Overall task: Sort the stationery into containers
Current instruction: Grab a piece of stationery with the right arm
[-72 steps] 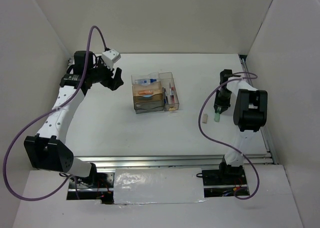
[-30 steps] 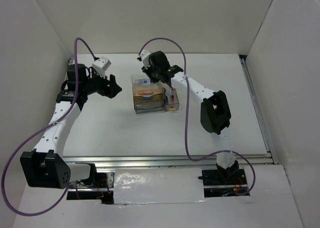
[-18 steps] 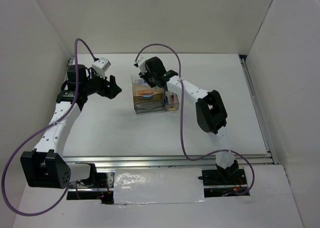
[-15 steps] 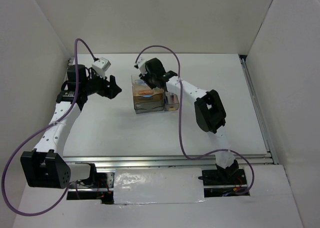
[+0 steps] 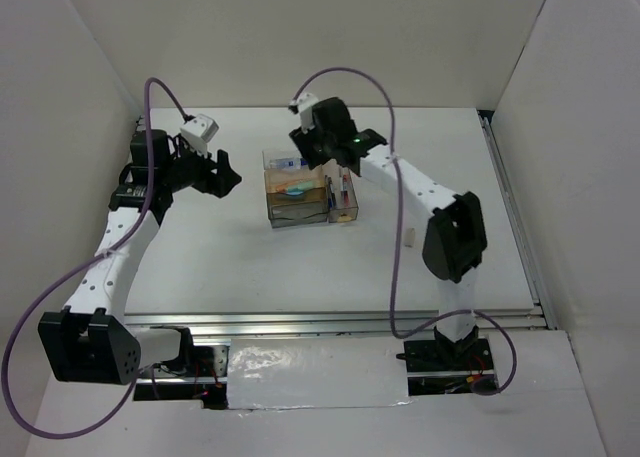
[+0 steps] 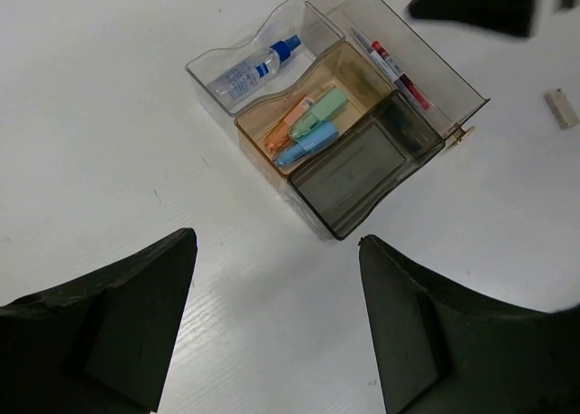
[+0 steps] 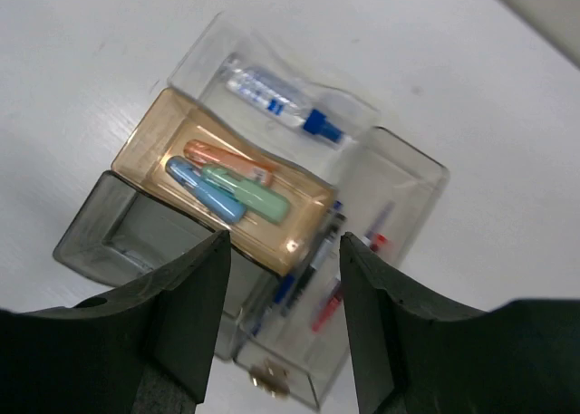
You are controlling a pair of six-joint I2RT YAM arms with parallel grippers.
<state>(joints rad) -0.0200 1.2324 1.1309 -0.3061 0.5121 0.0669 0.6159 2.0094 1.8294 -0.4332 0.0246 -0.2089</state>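
Observation:
The clear organizer (image 5: 272,213) stands mid-table. Its brown middle tier holds an orange piece (image 7: 231,157), a mint-green piece (image 7: 247,195) and a blue piece (image 7: 203,189). The back tier holds the blue-capped bottle (image 7: 275,96). The narrow clear bin holds several pens (image 7: 313,267). A beige piece (image 5: 410,238) lies on the table to the right. My right gripper (image 5: 318,155) hovers open and empty over the organizer's back part. My left gripper (image 5: 228,167) is open and empty, held above the table left of the organizer (image 6: 453,92).
The front dark-tinted tier (image 7: 136,237) looks empty. White walls enclose the table on the left, back and right. The right arm's elbow (image 5: 455,239) hangs over the table's right half, close to the beige piece, which also shows in the left wrist view (image 6: 561,108).
My right arm carried a mint-green piece from the right side to the organizer. That piece now lies in the middle tier, and the open gripper has drawn back up and right. The left arm barely moved.

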